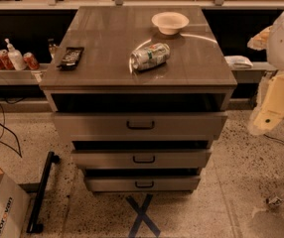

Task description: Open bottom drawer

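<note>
The bottom drawer (143,183) is the lowest and narrowest of three grey-beige fronts on the cabinet, with a small black pull handle (144,184) at its centre. It sits just above the floor. The mid-sized drawer front (142,158) and the widest top one (141,125) are above it. My gripper (272,112) hangs with the arm at the right edge of the camera view. It is well to the right of the cabinet and higher than the bottom drawer, touching nothing.
On the cabinet top (102,48) lie a crushed can (150,56), a white bowl (170,22) and a black remote (71,57). A blue tape X (142,216) marks the floor in front. A cardboard box (0,212) and a black bar (41,192) are at the left, a plastic bottle (277,197) at the right.
</note>
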Controlling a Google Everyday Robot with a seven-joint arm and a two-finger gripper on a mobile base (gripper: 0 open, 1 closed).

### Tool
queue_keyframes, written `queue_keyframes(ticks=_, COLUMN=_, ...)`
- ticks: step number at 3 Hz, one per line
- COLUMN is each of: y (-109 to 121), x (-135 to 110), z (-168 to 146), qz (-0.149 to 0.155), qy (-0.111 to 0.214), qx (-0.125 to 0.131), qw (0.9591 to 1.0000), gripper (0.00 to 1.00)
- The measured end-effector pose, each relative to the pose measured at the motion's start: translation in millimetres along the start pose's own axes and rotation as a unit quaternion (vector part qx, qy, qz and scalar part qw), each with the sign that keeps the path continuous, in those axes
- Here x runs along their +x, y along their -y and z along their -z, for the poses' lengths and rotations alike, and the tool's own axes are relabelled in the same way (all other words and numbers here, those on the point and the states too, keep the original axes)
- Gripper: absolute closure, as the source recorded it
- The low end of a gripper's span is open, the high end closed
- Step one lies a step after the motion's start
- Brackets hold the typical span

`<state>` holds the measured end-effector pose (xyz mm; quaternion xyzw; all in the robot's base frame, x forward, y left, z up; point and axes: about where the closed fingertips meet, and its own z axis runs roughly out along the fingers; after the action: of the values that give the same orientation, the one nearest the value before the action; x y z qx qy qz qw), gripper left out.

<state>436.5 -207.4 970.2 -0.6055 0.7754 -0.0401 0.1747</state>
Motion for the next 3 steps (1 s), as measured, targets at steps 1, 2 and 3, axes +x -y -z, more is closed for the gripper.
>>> queue_keyframes(ticks=1, y=-12, x=-9, z=-21, qz=0.013, qy=0.019, qx=-0.001, qw=0.9997, gripper=0.0)
queue_keyframes(ticks=2, y=-22, x=-12, z=-46, qz=0.022, qy=0.037, qx=-0.005, qw=0.9991, gripper=0.0)
queue_keyframes(ticks=3, y=-25, x=-9, z=-66, qz=0.027, qy=0.053, qx=-0.006, qw=0.9982, gripper=0.0)
